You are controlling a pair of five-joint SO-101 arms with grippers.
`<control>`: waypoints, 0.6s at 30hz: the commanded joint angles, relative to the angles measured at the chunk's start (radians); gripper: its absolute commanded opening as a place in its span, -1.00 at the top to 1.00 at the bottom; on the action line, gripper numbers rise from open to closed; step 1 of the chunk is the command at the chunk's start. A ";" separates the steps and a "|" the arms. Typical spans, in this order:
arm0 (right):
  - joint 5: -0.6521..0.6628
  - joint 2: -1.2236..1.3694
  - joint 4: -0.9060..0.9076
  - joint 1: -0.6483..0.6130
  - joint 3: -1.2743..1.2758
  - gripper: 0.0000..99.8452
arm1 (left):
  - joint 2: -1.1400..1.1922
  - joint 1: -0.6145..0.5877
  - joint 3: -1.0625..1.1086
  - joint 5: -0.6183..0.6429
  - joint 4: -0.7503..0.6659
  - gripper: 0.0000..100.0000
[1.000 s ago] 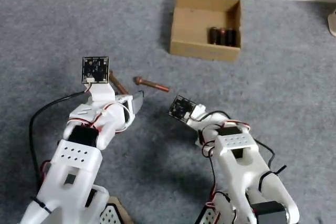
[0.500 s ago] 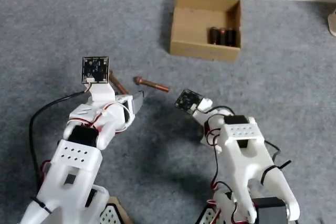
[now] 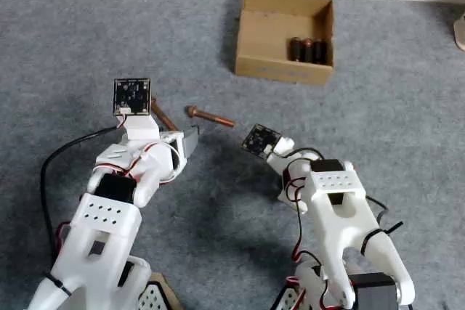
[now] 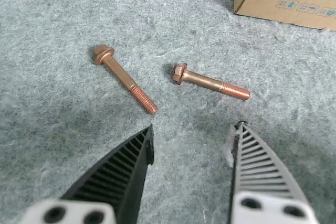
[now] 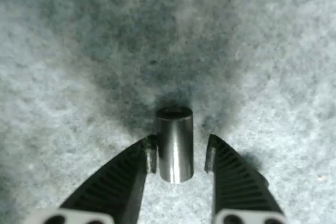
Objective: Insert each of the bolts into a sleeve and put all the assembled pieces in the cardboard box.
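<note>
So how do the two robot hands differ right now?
The left hand gapes wide over bare carpet, with two bolts lying ahead. The right hand is opened less and straddles a dark sleeve. Both are open, pointing down at the carpet.

Your grey, felt-like surface carries the cardboard box near its far edge. Nearer the arms, well apart from the box, you have two copper bolts lying flat: one bolt and, near it, a second bolt. A dark sleeve rests on the grey too.
</note>
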 commanded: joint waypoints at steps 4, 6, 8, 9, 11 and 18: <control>-0.005 -0.004 0.001 0.010 0.036 0.92 | -0.005 -0.004 -0.028 0.008 -0.018 0.52; -0.005 -0.004 -0.019 0.015 0.056 0.98 | -0.005 -0.004 -0.028 0.008 -0.018 0.52; -0.005 -0.004 -0.048 0.016 0.085 0.99 | -0.005 -0.004 -0.028 0.008 -0.018 0.52; -0.009 -0.005 -0.062 0.016 0.099 1.00 | -0.005 -0.004 -0.028 0.008 -0.018 0.52; -0.012 -0.015 -0.074 0.016 0.114 0.99 | -0.005 -0.004 -0.028 0.008 -0.018 0.52; -0.149 -0.033 -0.074 0.013 0.071 0.99 | -0.005 -0.004 -0.028 0.008 -0.015 0.52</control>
